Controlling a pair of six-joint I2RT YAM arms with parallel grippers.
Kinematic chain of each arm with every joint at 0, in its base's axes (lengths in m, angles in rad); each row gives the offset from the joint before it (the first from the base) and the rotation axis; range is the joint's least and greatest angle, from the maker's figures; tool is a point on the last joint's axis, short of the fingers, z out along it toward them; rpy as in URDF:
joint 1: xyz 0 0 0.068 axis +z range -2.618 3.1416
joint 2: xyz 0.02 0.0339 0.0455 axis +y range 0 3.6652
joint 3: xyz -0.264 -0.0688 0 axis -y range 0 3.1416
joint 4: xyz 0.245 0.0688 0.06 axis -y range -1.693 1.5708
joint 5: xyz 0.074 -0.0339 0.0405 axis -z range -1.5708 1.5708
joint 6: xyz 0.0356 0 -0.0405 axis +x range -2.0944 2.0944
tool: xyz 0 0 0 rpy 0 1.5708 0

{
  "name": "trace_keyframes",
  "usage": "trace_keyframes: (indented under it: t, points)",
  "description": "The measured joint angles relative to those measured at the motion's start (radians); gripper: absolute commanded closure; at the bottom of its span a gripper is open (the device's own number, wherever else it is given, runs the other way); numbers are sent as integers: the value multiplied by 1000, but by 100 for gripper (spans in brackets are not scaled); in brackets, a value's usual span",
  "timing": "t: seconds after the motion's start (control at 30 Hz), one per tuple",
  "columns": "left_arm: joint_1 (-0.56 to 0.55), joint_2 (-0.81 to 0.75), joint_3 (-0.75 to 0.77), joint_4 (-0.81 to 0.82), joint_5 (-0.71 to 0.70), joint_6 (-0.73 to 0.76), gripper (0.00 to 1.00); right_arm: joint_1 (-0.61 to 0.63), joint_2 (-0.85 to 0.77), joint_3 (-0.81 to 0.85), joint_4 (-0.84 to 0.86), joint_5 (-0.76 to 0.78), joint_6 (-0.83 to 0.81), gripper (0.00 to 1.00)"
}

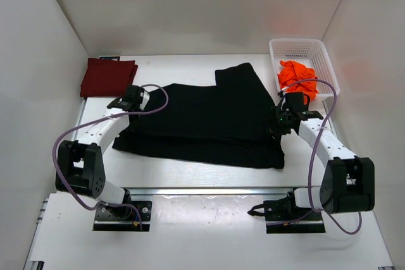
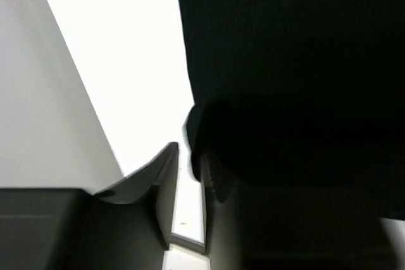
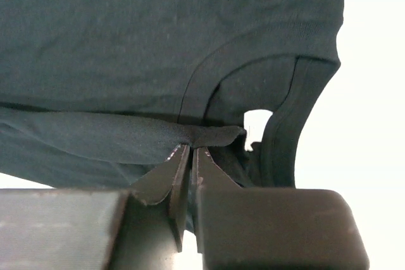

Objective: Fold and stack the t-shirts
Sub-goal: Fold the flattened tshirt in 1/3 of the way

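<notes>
My right gripper (image 3: pixel 192 151) was pinched tight on a fold of the black t-shirt (image 1: pixel 209 118), spread mid-frame. Left gripper (image 2: pixel 190 156) was cracked apart at its left edge, gripping nothing. Maroon t-shirt (image 1: pixel 107 77) lay folded upper left, orange t-shirt (image 1: pixel 296 75) in the basket (image 1: pixel 297 45) upper right.

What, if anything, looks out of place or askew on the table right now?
The black t-shirt lies askew in the middle: one section juts toward the back, its edges unaligned, unlike the squarely folded maroon t-shirt at the far left. The orange t-shirt sits crumpled in the white basket.
</notes>
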Motion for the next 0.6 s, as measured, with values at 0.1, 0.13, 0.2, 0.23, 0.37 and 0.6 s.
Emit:
trace_keyframes:
  t: [0.1, 0.13, 0.2, 0.23, 0.37, 0.6]
  points:
    - [6, 11, 53, -14, 21, -23, 24, -2, 39, 34, 2, 10, 0, 56]
    - [14, 11, 68, -19, 29, -34, 20, -5, 51, 46, 4, 11, -4, 54]
    - [41, 11, 106, -42, 44, -51, 19, -7, 72, 80, -2, 18, -11, 47]
    - [63, 11, 127, -50, 54, -55, 21, -6, 82, 102, -5, 20, -14, 46]
    - [176, 2, 174, -63, 79, -46, 32, -8, 84, 191, -25, 24, -16, 47]
    - [296, -13, -31, -64, 109, 10, 40, -82, -75, 62, -121, 16, 79, 47]
